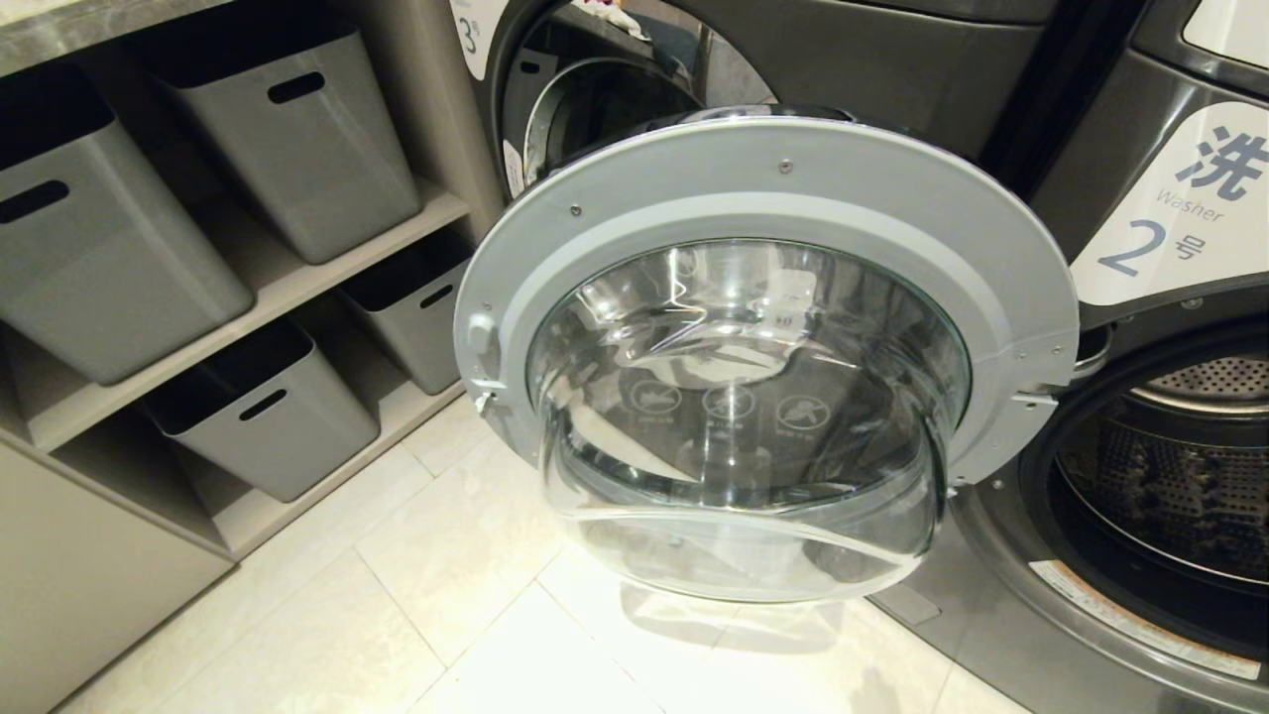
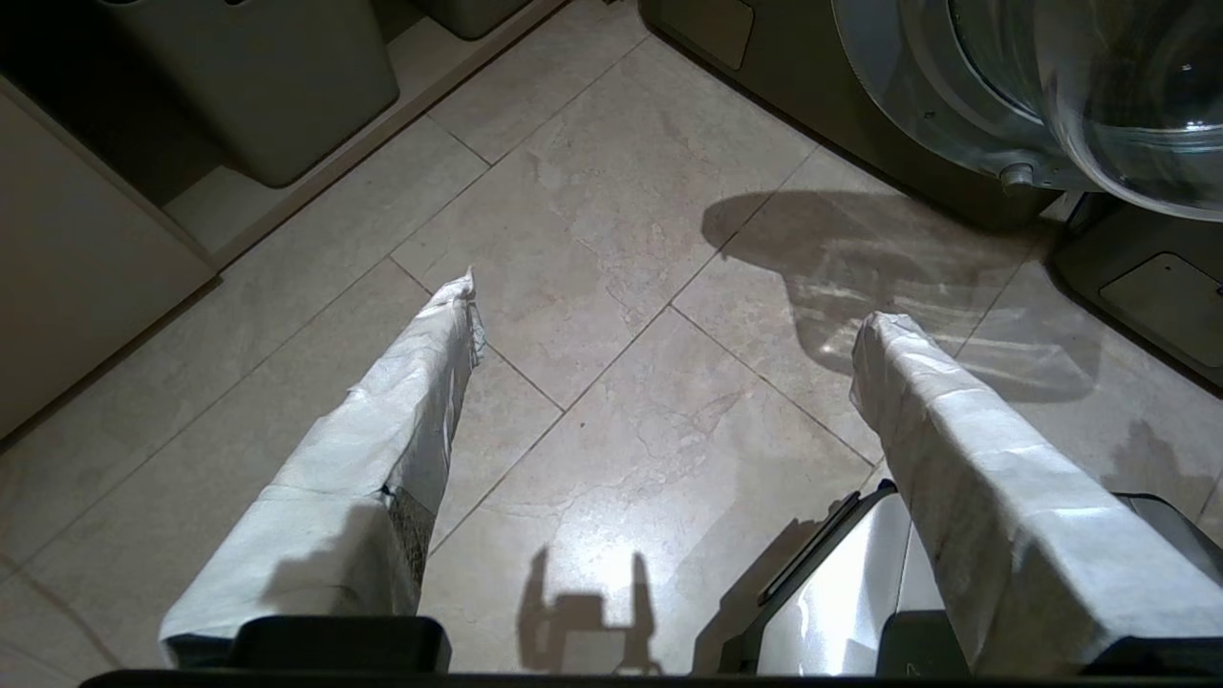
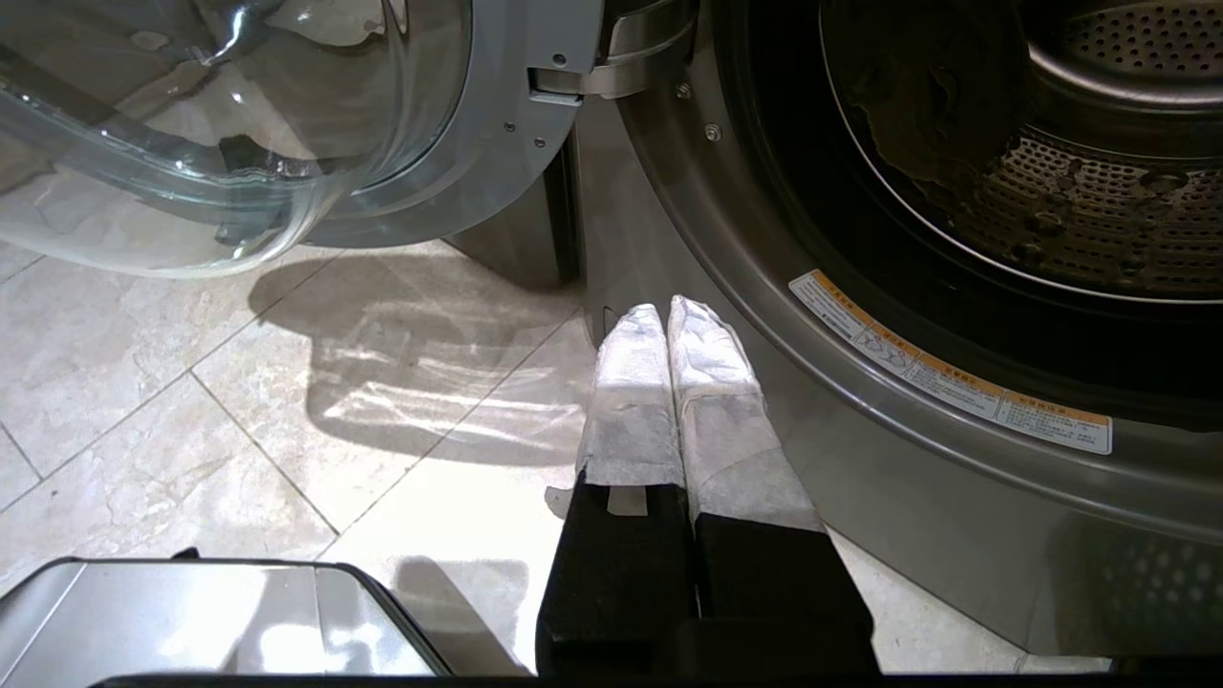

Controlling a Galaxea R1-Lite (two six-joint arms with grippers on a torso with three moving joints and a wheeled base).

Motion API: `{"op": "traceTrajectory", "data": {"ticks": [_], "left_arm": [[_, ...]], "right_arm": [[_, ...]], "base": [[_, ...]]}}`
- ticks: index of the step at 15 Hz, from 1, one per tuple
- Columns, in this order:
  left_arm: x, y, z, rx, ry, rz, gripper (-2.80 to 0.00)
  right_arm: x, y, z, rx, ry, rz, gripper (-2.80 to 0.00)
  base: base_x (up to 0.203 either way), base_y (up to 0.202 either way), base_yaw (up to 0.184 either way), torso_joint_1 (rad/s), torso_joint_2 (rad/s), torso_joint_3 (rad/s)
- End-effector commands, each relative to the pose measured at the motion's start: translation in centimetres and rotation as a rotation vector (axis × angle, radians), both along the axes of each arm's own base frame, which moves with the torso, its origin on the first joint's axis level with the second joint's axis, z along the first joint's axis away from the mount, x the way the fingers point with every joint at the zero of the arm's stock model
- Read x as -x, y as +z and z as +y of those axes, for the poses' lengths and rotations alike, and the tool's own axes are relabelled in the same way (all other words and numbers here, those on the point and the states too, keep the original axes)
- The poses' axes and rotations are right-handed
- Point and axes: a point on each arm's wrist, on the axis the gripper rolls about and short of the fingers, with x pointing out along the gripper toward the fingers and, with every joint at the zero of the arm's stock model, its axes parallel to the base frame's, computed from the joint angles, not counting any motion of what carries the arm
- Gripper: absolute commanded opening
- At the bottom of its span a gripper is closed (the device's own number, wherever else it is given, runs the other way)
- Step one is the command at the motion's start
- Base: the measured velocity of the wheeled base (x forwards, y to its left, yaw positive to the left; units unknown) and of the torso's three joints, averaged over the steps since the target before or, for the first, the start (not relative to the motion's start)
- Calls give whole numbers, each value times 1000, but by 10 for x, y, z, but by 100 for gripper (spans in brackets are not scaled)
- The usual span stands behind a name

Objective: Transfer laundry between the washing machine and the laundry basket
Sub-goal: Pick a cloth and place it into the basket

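Note:
The washing machine (image 1: pixel 1140 178) marked 2 stands at the right with its round glass door (image 1: pixel 763 357) swung wide open toward me. Its perforated steel drum (image 1: pixel 1180 466) shows behind the door. In the right wrist view a dark brownish lump (image 3: pixel 917 115), possibly laundry, lies against the drum (image 3: pixel 1099 191) wall. My right gripper (image 3: pixel 667 311) is shut and empty, low in front of the machine's sill. My left gripper (image 2: pixel 669 308) is open and empty over bare floor tiles. The laundry basket is out of view. Neither arm shows in the head view.
Grey bins (image 1: pixel 288 119) with slot handles fill the shelves at the left. A second machine, marked 3, stands behind the open door (image 1: pixel 595 109). Pale floor tiles (image 1: pixel 397 595) lie between shelves and washer. The robot's silver base (image 3: pixel 191 621) shows low in both wrist views.

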Motion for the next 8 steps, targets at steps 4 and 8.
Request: {"op": "traceTrajectory", "data": {"ticks": [4, 8], "left_arm": [[0, 0, 0, 1, 1, 0, 0], [0, 0, 0, 1, 1, -1, 0]], "right_arm": [[0, 0, 0, -1, 1, -1, -280], [0, 0, 0, -1, 1, -1, -280]], "base": [[0, 0, 0, 0, 0, 0], [0, 0, 0, 0, 0, 0]]}}
